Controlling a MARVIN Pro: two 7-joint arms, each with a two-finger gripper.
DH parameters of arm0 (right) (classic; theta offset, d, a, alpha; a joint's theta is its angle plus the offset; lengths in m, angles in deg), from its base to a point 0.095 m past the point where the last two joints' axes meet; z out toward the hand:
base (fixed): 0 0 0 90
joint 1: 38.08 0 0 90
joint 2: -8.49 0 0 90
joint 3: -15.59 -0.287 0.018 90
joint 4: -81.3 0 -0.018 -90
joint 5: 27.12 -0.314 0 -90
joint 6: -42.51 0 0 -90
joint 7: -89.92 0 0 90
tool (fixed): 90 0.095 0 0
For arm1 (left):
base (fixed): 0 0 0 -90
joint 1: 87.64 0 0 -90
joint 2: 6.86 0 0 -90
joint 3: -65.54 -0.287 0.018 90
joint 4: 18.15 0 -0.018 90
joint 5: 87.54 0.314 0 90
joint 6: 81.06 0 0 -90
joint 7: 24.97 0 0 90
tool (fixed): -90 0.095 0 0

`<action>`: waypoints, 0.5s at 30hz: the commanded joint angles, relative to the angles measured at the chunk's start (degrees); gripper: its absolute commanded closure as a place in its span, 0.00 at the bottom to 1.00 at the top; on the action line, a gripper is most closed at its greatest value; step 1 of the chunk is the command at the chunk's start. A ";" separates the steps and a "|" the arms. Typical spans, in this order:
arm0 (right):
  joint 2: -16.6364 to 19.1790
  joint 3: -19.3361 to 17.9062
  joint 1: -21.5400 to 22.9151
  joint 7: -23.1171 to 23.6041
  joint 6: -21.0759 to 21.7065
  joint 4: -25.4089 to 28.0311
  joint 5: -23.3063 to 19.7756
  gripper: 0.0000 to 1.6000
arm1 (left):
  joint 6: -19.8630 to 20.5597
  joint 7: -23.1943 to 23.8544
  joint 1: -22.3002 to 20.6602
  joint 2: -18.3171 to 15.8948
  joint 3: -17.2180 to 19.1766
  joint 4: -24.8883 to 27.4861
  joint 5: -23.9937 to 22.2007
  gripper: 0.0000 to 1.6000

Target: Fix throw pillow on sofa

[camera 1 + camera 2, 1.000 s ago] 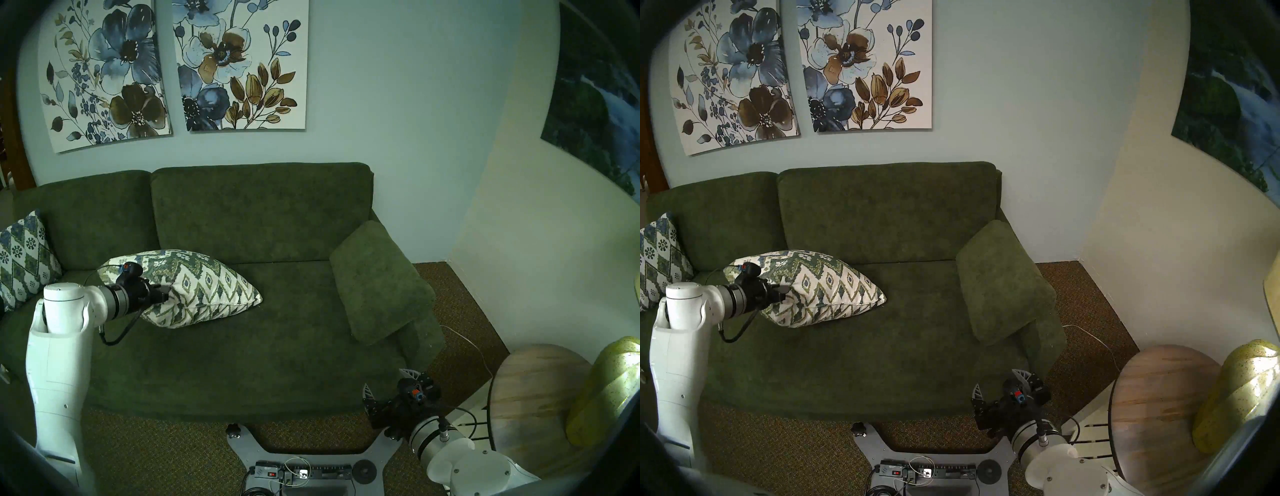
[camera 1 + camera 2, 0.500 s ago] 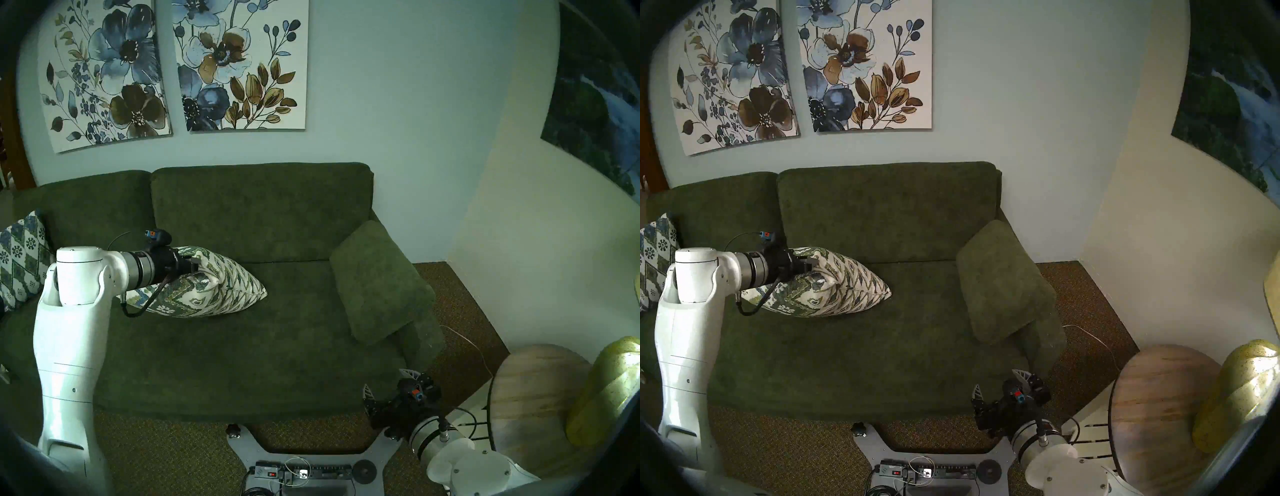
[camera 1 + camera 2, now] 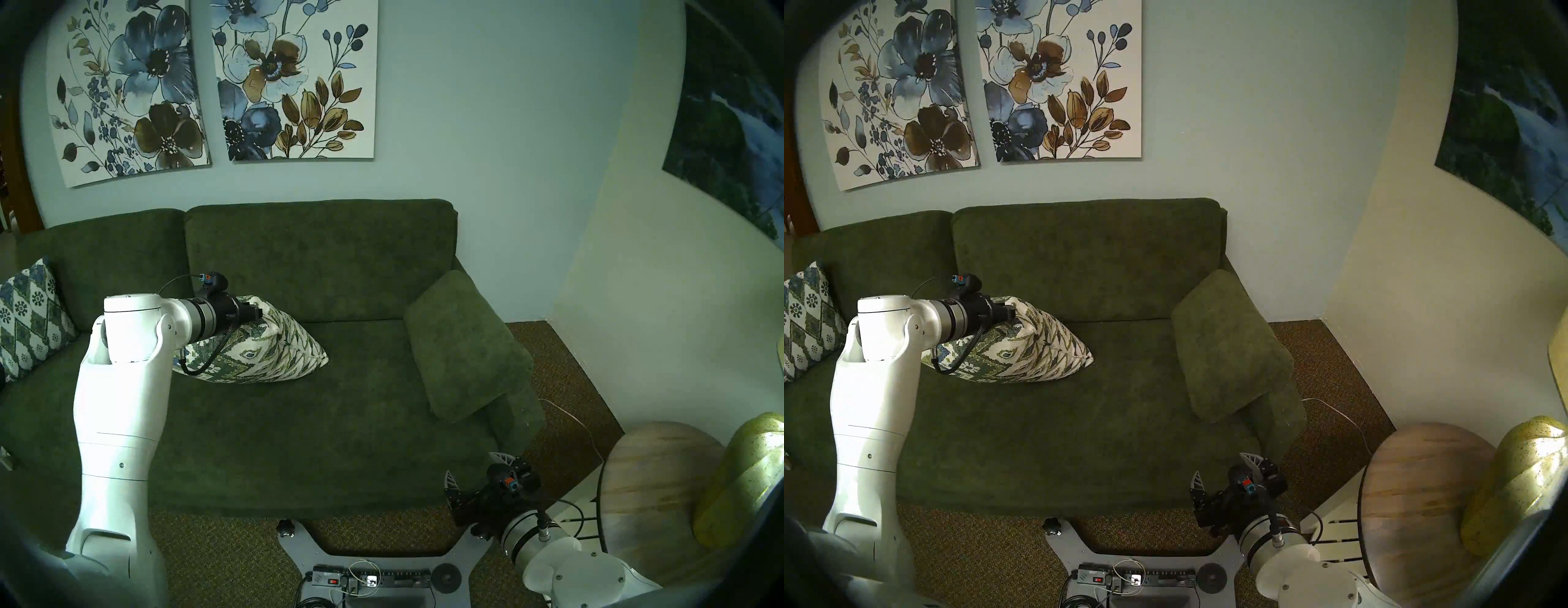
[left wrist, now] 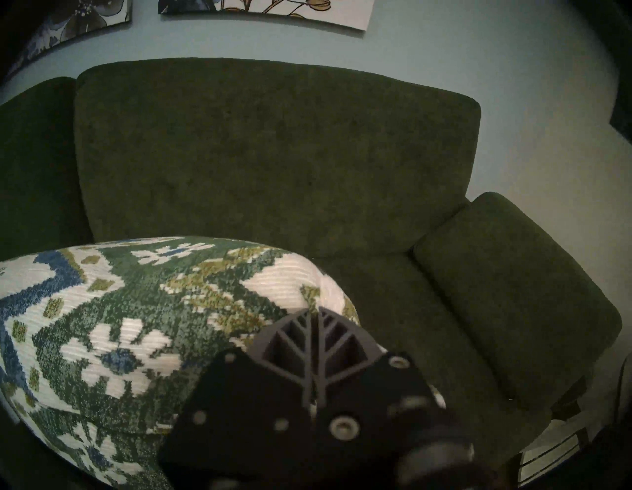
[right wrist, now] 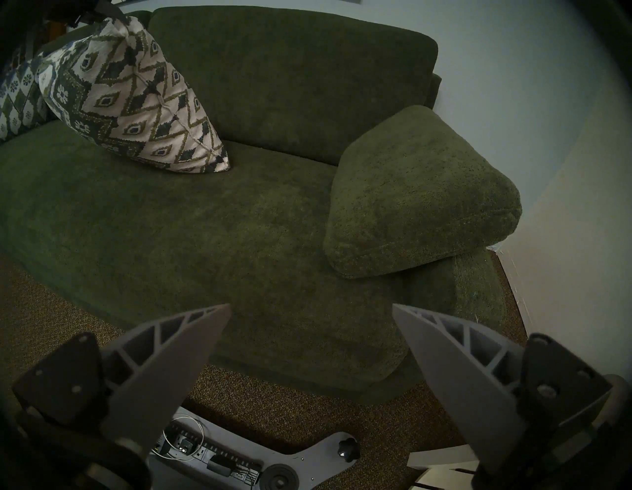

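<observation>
Since a second ago the left gripper (image 3: 258, 313), jaws pinching the pillow's (image 3: 271, 352) upper corner, has raised that corner and carried it toward the sofa's (image 3: 322, 263) backrest; the pillow now stands tilted on the sofa seat, its lower edge touching, so propping appears underway. Count: two patterned pillows, one sofa, two grippers; the right gripper (image 3: 475, 469), jaws spread, idles off the sofa's front corner.

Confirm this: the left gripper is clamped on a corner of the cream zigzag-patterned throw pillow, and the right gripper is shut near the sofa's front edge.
One detail is wrong. The right gripper is open, its two grey fingers spread wide apart, as the right wrist view shows. The left gripper is indeed shut on a corner of the cream zigzag-patterned throw pillow on the dark green fabric sofa.
</observation>
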 commanded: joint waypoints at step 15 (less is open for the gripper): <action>0.08 -0.03 -0.01 0.02 -0.03 0.85 0.06 0.00 | -0.17 -1.88 6.20 -4.70 0.08 -1.66 -3.88 1.00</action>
